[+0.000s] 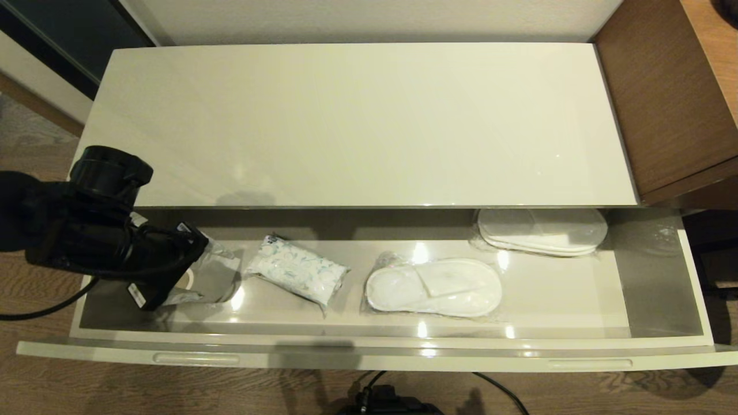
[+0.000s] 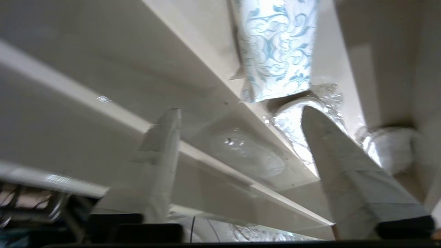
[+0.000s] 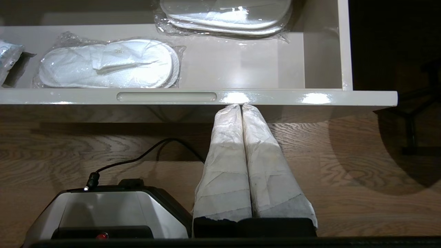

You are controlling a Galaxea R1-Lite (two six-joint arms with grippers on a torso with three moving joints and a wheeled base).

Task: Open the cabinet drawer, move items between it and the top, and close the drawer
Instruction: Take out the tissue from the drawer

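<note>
Drawer: the cabinet drawer [image 1: 657,288] stands pulled open.
Tissue pack: the tissue pack [image 1: 297,270] lies inside, lower left of centre.
Left gripper: the left gripper [image 2: 237,137] hovers at the drawer's left end, fingers spread, empty.
Right gripper: the right gripper [image 3: 242,106] sits high before the drawer front, fingers pressed together.
Remaining: lifting the pack onto the top [image 1: 357,121], then closing.

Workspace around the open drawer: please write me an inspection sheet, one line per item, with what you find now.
Surface: the top carries nothing seen.
Job's things: the cabinet drawer stands pulled out; the tissue pack lies inside, toward its left part.
Clutter: wrapped slippers at mid drawer, a second wrapped pair at the back right.
Grippers: left hand open inside the drawer's left end, aimed at the tissue pack; right hand shut, high before the drawer front.
Cables: black cable on the floor.
Surroundings: wood-grain floor, brown furniture at right.
</note>
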